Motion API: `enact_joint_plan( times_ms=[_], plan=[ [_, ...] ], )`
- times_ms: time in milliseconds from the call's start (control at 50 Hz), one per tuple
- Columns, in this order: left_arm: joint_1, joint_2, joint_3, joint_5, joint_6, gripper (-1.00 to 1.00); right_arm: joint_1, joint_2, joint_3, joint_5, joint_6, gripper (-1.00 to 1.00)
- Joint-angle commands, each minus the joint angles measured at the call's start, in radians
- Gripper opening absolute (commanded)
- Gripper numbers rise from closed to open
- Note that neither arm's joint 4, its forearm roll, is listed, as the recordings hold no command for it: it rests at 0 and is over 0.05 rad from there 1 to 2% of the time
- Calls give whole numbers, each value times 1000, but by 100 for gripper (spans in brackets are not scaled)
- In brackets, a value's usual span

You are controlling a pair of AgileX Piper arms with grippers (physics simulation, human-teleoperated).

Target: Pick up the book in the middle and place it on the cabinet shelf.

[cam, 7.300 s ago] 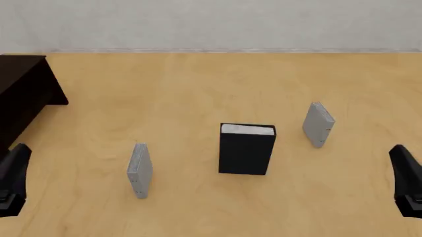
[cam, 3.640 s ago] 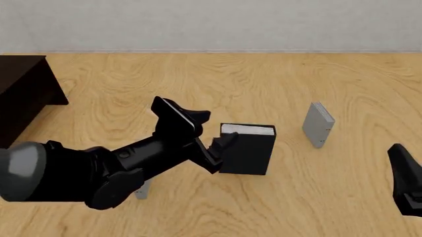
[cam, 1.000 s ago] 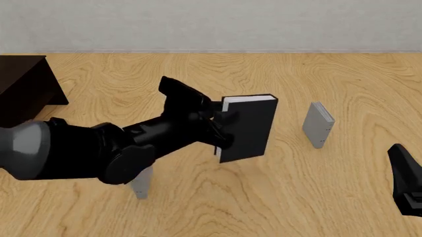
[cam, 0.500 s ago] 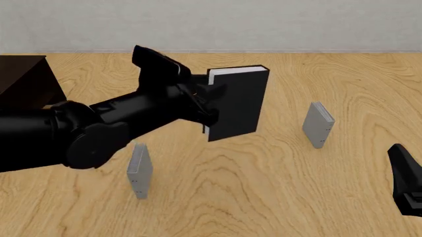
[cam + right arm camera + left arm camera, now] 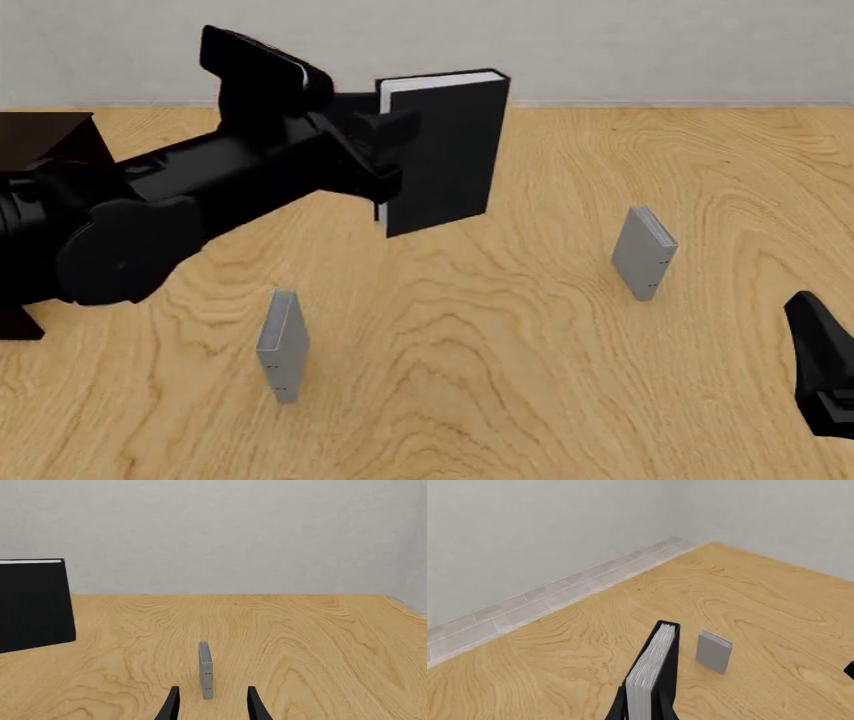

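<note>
My left gripper (image 5: 387, 150) is shut on the page-edge side of the thick black book (image 5: 447, 150) and holds it upright, well above the table. In the left wrist view the book (image 5: 654, 670) stands between the fingers (image 5: 617, 707), white page edges facing the camera. The dark cabinet (image 5: 47, 135) sits at the far left, mostly hidden behind my left arm. My right gripper (image 5: 212, 707) is open and empty, low at the near right, with its fingers either side of a thin grey book (image 5: 205, 670) farther ahead.
Two thin light-grey books stand on the wooden table: one at the near left (image 5: 282, 345), one at the right (image 5: 645, 250), which also shows in the left wrist view (image 5: 714, 651). My right arm (image 5: 821, 365) shows at the right edge. A grey wall runs along the back.
</note>
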Motion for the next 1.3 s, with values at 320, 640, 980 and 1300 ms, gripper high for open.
enact_joint_plan(
  times_ms=[320, 640, 980, 1300],
  plan=[
    [108, -118, -30, 64, 92, -100, 0, 0, 0, 0, 0, 100],
    [179, -163, 9, 60, 121, -100, 0, 0, 0, 0, 0, 100],
    [261, -215, 0, 100, 152, -100, 0, 0, 0, 0, 0, 100],
    [314, -218, -10, 121, 234, -100, 0, 0, 0, 0, 0, 100]
  ],
)
